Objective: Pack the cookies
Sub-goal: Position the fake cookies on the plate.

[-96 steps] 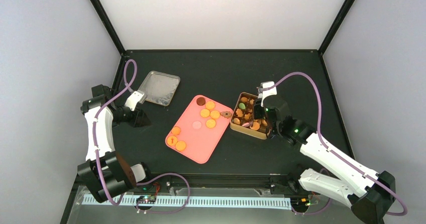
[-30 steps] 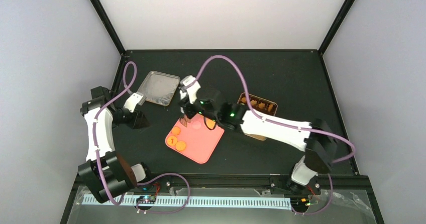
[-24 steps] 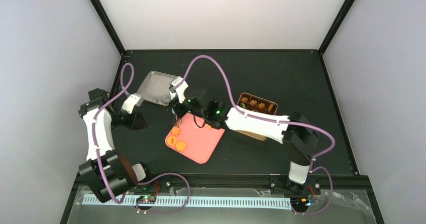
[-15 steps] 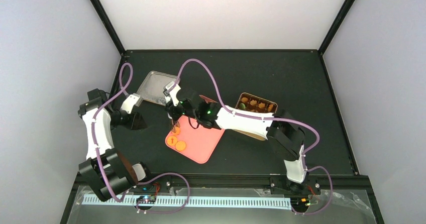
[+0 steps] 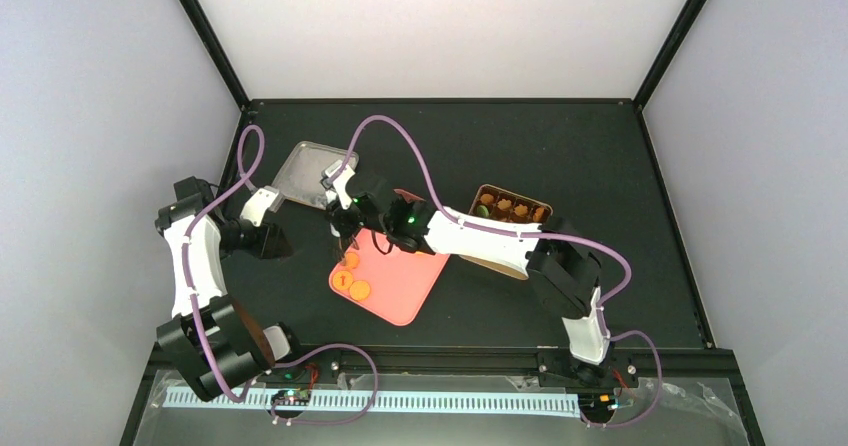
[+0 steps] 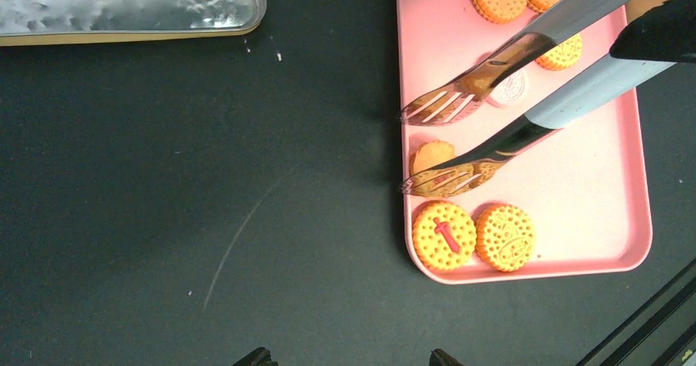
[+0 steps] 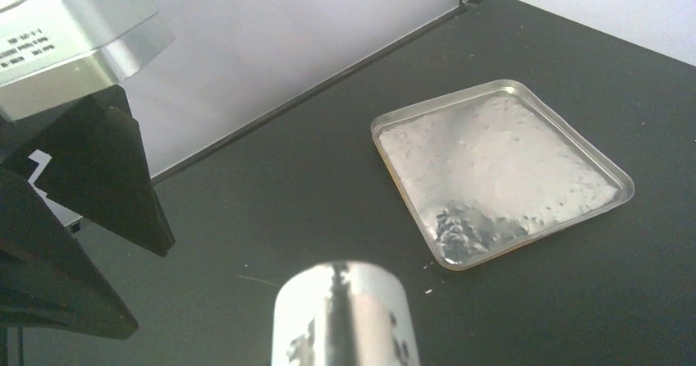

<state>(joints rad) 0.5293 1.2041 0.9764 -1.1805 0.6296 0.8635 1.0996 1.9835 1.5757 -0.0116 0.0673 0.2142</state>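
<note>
Several orange cookies lie on the pink tray [image 6: 574, 194]; two sit at its near corner [image 6: 444, 235]. A small cookie [image 6: 431, 154] lies between the forked tips of metal tongs [image 6: 492, 58], and a pink one [image 6: 509, 91] rests under the upper tip. My right gripper [image 5: 345, 218] is shut on the tongs over the tray's left end [image 5: 400, 288], and the tongs' tips stand apart. The gold tin [image 5: 510, 209] to the right holds more cookies, partly hidden by the right arm. My left gripper [image 5: 274, 238] hovers open over bare table, left of the tray, holding nothing.
The tin's silver lid [image 5: 312, 169] lies upside down at the back left, close behind the right gripper. The right arm stretches across the tray and the tin. A purple cable loops above each arm. Black frame rails edge the table.
The right arm swung from the tin across the tray to its left end, carrying the tongs, whose tips have spread slightly. The left arm has barely shifted.
</note>
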